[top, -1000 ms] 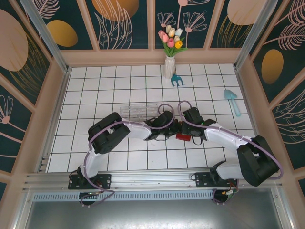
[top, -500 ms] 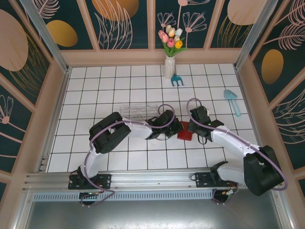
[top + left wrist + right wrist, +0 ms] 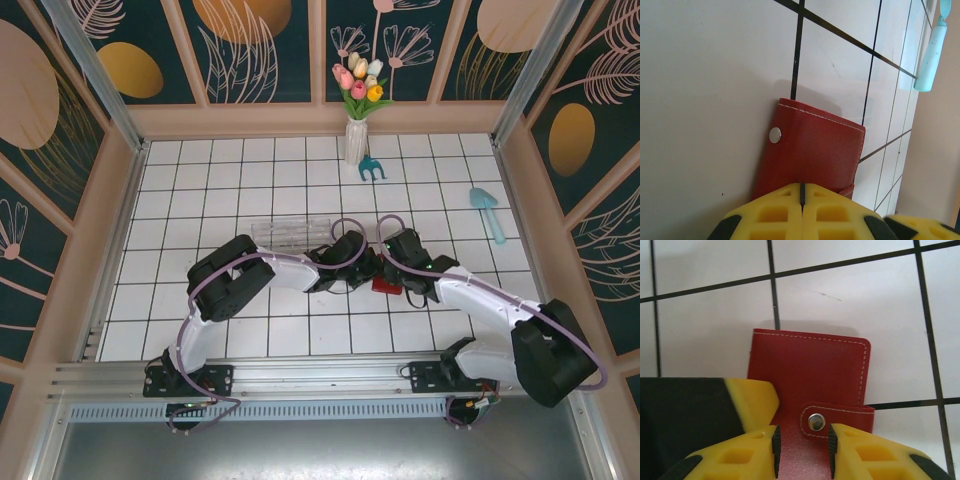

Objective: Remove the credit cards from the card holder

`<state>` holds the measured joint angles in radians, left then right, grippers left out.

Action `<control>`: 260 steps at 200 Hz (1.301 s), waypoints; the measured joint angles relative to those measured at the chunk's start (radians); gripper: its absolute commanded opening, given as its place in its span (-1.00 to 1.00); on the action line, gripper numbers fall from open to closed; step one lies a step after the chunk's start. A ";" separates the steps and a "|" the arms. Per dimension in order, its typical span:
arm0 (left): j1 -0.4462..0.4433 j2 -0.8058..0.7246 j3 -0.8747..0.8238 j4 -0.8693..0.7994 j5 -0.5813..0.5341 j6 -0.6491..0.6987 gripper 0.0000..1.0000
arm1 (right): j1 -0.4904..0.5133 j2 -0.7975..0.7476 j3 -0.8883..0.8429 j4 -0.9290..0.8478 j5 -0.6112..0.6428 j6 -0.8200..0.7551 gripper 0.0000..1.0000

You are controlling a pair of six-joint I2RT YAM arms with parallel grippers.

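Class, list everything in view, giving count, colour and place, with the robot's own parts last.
card holder: one, red, folded shut, mid-table between the arms
clear box: one, transparent, behind the left arm
vase of tulips: one, white with mixed blooms, back edge
small rake: one, blue, beside the vase
trowel: one, pale blue, far right
left gripper: one, yellow jaws shut, at the holder
right gripper: one, yellow jaws apart, over the holder's snap tab

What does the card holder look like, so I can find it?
On the white tiled table, start at the flower vase at the back and come straight toward the near edge. Between the left arm and right arm lies the card holder: a flat, folded red wallet with pale stitching and a silver snap, unlike the clear box farther back.
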<state>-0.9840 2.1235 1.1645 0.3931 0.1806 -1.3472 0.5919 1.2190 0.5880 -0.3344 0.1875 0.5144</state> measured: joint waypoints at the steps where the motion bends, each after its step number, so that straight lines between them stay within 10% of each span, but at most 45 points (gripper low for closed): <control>1: 0.000 0.000 0.000 0.000 0.000 0.000 -1.00 | 0.000 0.001 0.000 0.000 0.001 0.000 -0.33; 146: 0.040 -0.008 0.015 -0.017 0.086 0.136 -0.62 | 0.058 0.006 0.000 -0.024 0.101 0.001 -0.22; 260: 0.081 0.068 0.241 -0.125 0.167 0.245 -0.68 | 0.064 0.002 0.008 -0.005 0.100 -0.004 -0.17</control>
<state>-0.9028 2.1918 1.4055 0.2684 0.3473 -1.1023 0.6563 1.2205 0.5957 -0.3393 0.2871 0.5102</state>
